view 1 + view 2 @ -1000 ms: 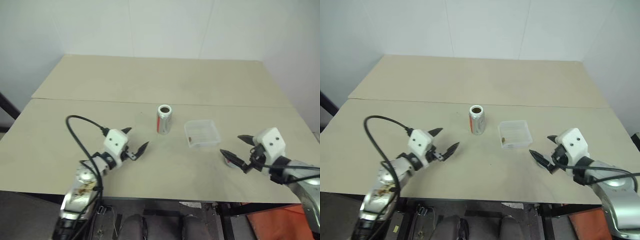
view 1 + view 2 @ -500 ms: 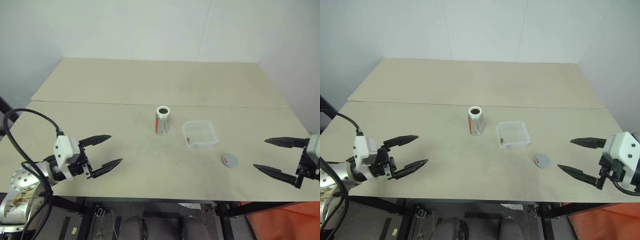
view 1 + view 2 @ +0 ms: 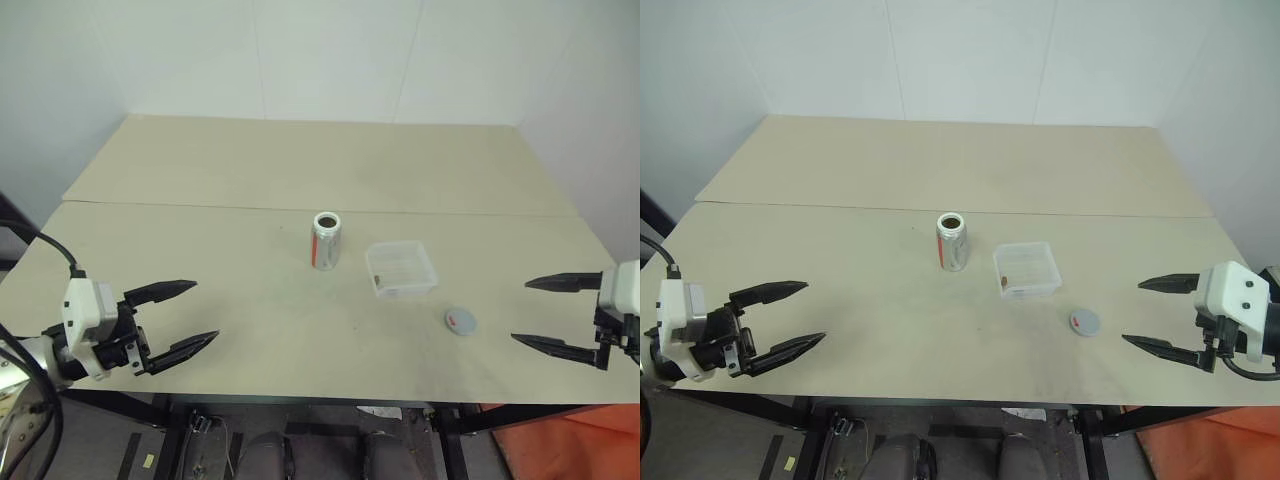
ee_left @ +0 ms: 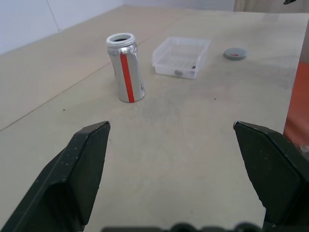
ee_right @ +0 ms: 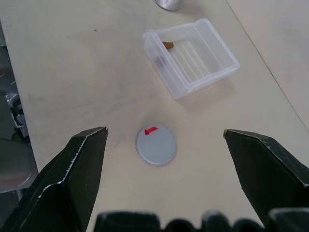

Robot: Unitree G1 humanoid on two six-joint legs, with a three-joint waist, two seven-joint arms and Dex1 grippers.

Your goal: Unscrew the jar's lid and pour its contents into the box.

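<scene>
both hands, left hand (image 3: 178,318) and right hand (image 3: 551,314), gape wide and empty at the bench (image 3: 300,160) edges, jar (image 3: 327,239) open mid-bench, box (image 3: 401,268) just right, lid (image 3: 460,321) nearer; a careless reach could topple the jar.

Bare lab-like test room, plain white walls (image 3: 330,50), two beige tables (image 3: 320,160) pushed together
</scene>
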